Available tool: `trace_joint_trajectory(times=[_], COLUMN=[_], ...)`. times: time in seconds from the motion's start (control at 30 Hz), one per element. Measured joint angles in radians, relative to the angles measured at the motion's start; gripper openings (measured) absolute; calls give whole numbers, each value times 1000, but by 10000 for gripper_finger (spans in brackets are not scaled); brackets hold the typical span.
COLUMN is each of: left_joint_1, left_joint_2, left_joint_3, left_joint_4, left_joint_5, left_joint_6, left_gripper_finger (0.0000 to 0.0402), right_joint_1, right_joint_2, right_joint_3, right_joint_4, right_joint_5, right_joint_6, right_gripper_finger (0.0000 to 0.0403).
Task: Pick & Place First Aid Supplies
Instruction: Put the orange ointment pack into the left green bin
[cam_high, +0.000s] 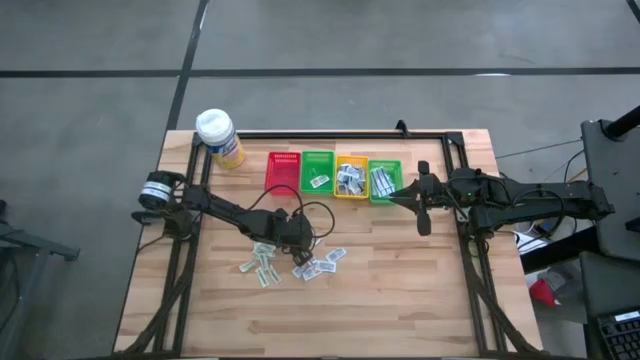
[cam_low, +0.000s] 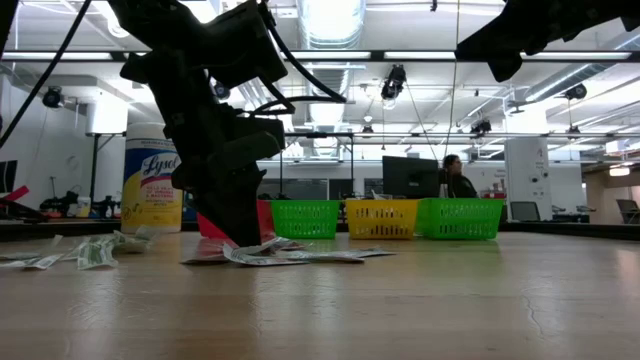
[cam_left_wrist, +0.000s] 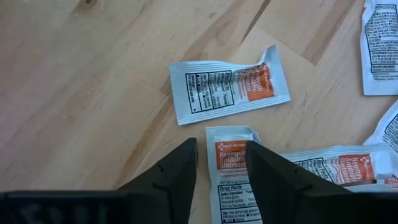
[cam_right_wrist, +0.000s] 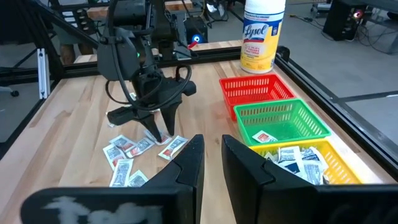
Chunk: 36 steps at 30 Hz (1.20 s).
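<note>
**Inspector:** Wooden surface (cam_high: 400, 290), four baskets in a row at twelve o'clock; packets (cam_high: 290, 262) scattered near centre. Left tool (cam_left_wrist: 221, 163) is down among them, fingers apart, straddling one ointment packet (cam_left_wrist: 231, 163) lying flat.

**Onlooker:** And the right one?

**Inspector:** Right tool (cam_right_wrist: 211, 163) hangs at three o'clock, off the surface, fingers nearly together, nothing between them.

**Onlooker:** How should the pick go?

**Inspector:** My judgement: lower until the tips meet the wood, close across the packet's narrow width, avoid the overlapping neighbour (cam_left_wrist: 336, 168). Its long axis runs along the tool's line of sight, printed heading at the far end.
</note>
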Motion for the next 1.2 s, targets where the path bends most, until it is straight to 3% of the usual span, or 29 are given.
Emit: trace_joint_trajectory(times=[0.2,0.53,1.2], left_joint_1=[1,2,-2], left_joint_2=[37,46,0], left_joint_3=[-2,-2,1], left_joint_4=[2,29,-38], left_joint_5=[9,10,-11], left_joint_6=[-5,-7,34], left_gripper_finger=[118,7,2], right_joint_1=[0,0,0], right_joint_2=[0,0,0], right_joint_3=[0,0,0], right_joint_4=[0,0,-2], right_joint_5=[0,0,1], right_joint_6=[0,0,-10], right_gripper_finger=[52,52,52])
